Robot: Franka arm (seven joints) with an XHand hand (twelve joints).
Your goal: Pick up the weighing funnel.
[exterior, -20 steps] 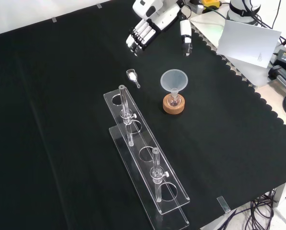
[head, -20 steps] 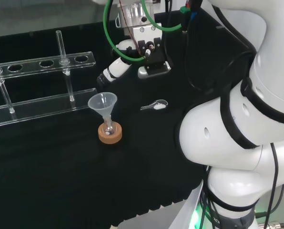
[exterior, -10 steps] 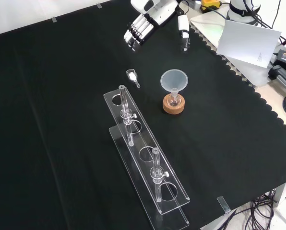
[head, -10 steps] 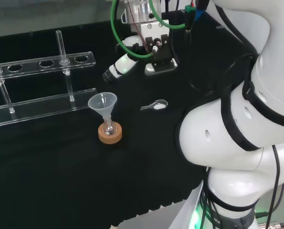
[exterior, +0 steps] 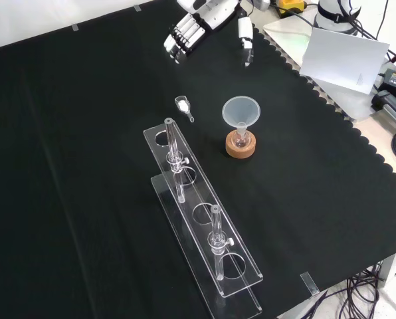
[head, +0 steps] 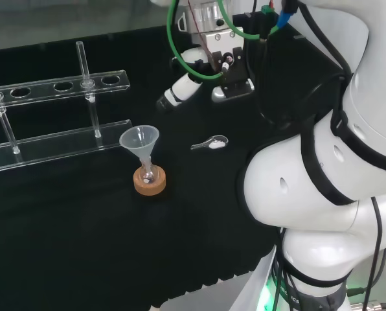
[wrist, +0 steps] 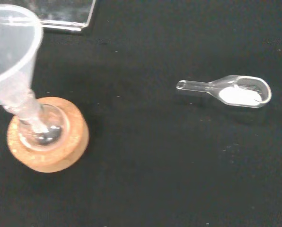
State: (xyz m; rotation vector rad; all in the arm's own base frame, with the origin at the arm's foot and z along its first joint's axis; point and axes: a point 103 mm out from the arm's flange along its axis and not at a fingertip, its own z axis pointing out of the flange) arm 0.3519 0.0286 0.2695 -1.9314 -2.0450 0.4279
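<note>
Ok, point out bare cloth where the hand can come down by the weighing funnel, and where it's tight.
In the front view, bare cloth lies between the hand and the weighing funnel, and widely to its left. Tight: the end of the rack stands below it, the funnel on its cork ring to its right.

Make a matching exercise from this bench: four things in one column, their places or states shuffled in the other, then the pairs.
1. weighing funnel
2. funnel
3. cork ring
4. hand

A. mouth up, stem in the small flask
B. lies on the cloth, white powder inside
C. open, touching nothing
D. under the small flask

Pairs: 1-B, 2-A, 3-D, 4-C
</note>
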